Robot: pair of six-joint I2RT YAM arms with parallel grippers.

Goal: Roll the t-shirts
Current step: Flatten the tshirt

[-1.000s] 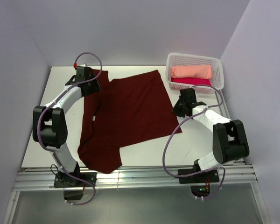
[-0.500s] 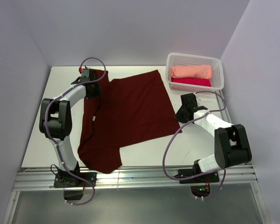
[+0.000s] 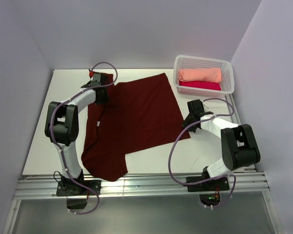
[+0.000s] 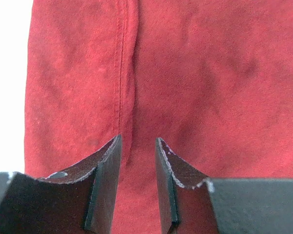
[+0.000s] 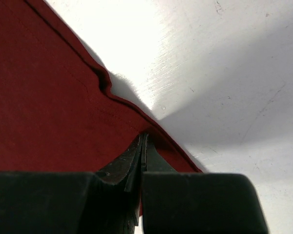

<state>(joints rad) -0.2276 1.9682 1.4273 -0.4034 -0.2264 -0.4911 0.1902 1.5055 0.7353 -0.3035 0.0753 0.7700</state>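
At the right hem (image 5: 122, 100) of the maroon t-shirt (image 3: 136, 112), right claw (image 5: 142, 140) pinches cloth; left claw (image 4: 138, 144), narrowly parted, straddles a seam (image 4: 121, 73).

Table (image 3: 39, 156) free left of the t-shirt (image 3: 136, 112) — basket (image 3: 203, 60) crowds far-right corner.

A t-shirt (image 3: 132, 117) lies spread mid-surface (image 3: 200, 152); behind, at far right, a basket (image 3: 227, 66) holds two stacked folded shirts (image 3: 200, 75).
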